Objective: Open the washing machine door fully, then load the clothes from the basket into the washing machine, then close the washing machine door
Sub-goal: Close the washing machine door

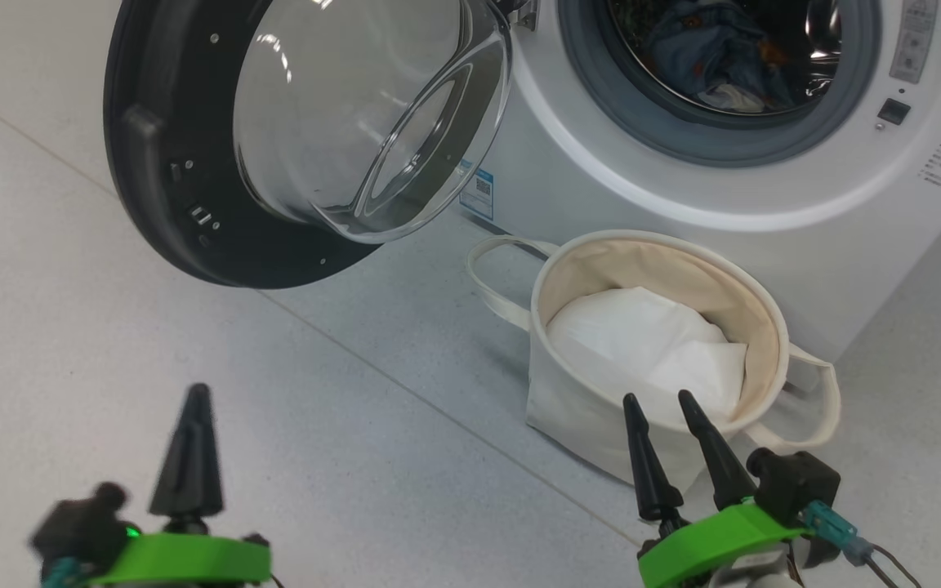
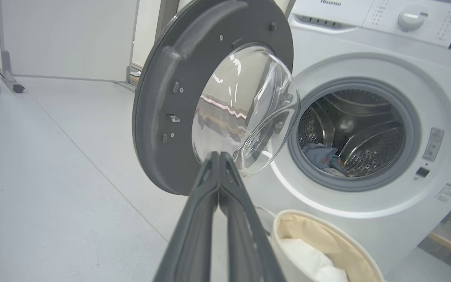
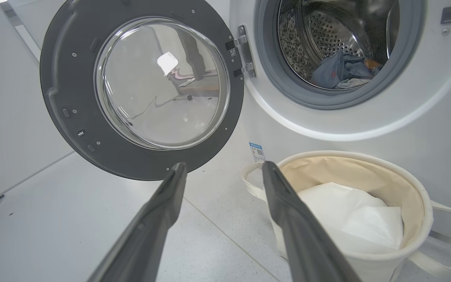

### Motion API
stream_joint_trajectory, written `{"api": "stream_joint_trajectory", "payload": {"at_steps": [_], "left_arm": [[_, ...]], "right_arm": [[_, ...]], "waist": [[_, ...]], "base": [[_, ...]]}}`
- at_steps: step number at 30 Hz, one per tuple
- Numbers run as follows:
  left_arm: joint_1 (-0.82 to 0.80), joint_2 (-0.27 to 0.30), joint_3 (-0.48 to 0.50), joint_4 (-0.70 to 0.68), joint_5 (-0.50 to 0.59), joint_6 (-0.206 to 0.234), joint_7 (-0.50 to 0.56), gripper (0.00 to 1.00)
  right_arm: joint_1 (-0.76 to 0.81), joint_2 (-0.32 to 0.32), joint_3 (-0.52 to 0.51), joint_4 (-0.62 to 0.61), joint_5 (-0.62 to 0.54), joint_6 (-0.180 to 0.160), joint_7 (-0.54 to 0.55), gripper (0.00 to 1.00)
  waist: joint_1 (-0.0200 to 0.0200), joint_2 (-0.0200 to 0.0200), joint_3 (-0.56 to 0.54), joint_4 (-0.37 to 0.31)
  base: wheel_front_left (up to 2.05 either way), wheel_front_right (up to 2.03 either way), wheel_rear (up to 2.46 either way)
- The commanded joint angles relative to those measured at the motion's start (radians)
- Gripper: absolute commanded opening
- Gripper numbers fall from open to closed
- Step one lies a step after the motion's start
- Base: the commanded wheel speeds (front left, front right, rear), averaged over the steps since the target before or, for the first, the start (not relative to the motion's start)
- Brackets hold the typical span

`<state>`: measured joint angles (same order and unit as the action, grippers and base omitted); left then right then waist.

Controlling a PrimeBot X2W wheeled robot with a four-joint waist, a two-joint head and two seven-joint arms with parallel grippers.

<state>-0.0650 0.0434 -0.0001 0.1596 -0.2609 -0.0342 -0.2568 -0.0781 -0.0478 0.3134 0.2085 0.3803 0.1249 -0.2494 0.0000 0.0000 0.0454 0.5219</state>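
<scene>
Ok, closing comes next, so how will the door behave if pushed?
The door likely swings on its hinge as one rigid piece. Its glossy glass bowl looks slippery, so pushing the dark rim seems safer.

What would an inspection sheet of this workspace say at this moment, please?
Surface: pale grey floor with a thin seam line.
Job's things: washing machine door swung wide open to the left; washing machine drum exposed; blue clothes lying in the drum; basket upright in front of the machine, holding a white sheet.
Clutter: nothing seen.
Grippers: left gripper shut, holding nothing; right gripper open, empty, near the basket.
Cables: thin wires trailing from the right gripper's mount.
Surroundings: white panel on wheeled feet beyond the door, seen in the left wrist view.
</scene>
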Motion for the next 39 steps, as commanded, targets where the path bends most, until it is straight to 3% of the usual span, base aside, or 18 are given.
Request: {"api": "stream_joint_trajectory", "payload": {"at_steps": [1,4,7,10,13,16,20,24,30,39], "left_arm": [[-0.037,0.007,0.058,-0.057,-0.087,-0.028,-0.005,0.0],[-0.054,0.007,0.085,-0.105,-0.211,-0.084,-0.005,0.0],[-0.078,0.034,0.066,-0.127,-0.306,-0.095,-0.005,0.0],[-0.121,0.136,0.002,-0.151,-0.459,-0.096,-0.005,0.0],[-0.187,0.235,-0.002,-0.161,-0.713,-0.096,0.022,0.0],[-0.267,0.335,0.026,-0.15,-0.959,-0.096,0.116,0.0],[-0.382,0.439,0.103,-0.026,-1.192,-0.096,0.235,0.0],[-0.522,0.498,0.176,0.196,-1.351,-0.096,0.346,0.0],[-0.691,0.574,0.227,0.455,-1.439,-0.096,0.459,0.0],[-0.798,0.611,0.246,0.62,-1.436,-0.096,0.507,0.0]], "right_arm": [[-0.026,-0.002,0.016,-0.028,0.005,0.006,-0.012,1.0],[-0.017,-0.002,0.009,-0.026,0.002,0.006,-0.012,1.0],[-0.014,-0.002,0.008,-0.023,-0.004,0.006,-0.012,1.0],[-0.015,-0.002,0.014,-0.019,-0.014,0.006,-0.012,1.0],[-0.02,-0.002,0.006,-0.015,-0.029,0.006,-0.012,1.0],[-0.026,-0.002,0.002,-0.02,-0.037,0.006,-0.012,1.0],[-0.025,-0.002,0.006,-0.026,-0.043,0.006,-0.012,1.0],[-0.028,-0.002,0.007,-0.018,-0.061,0.006,-0.012,1.0],[-0.07,-0.002,-0.001,-0.019,-0.096,0.006,-0.012,1.0],[-0.111,-0.002,-0.017,-0.013,-0.127,0.006,-0.012,1.0]], "waist": [[0.0,0.0,-0.001,-0.001],[0.0,0.0,0.001,-0.002],[0.0,0.0,0.006,-0.005],[0.0,0.0,0.013,-0.006],[0.0,0.0,0.024,-0.004],[0.0,0.0,0.041,-0.003],[0.0,0.0,0.055,-0.005],[0.0,0.0,0.08,-0.026],[0.0,0.0,0.139,-0.096],[0.0,0.0,0.206,-0.167]], "base": [[0.0,0.0,0.0],[0.0,0.0,0.0],[0.0,0.0,0.0],[0.0,0.0,0.0],[0.0,0.0,0.0],[0.0,0.0,0.0],[0.0,0.0,0.0],[0.0,0.0,0.0],[0.0,0.0,0.0],[0.0,0.0,0.0]]}}
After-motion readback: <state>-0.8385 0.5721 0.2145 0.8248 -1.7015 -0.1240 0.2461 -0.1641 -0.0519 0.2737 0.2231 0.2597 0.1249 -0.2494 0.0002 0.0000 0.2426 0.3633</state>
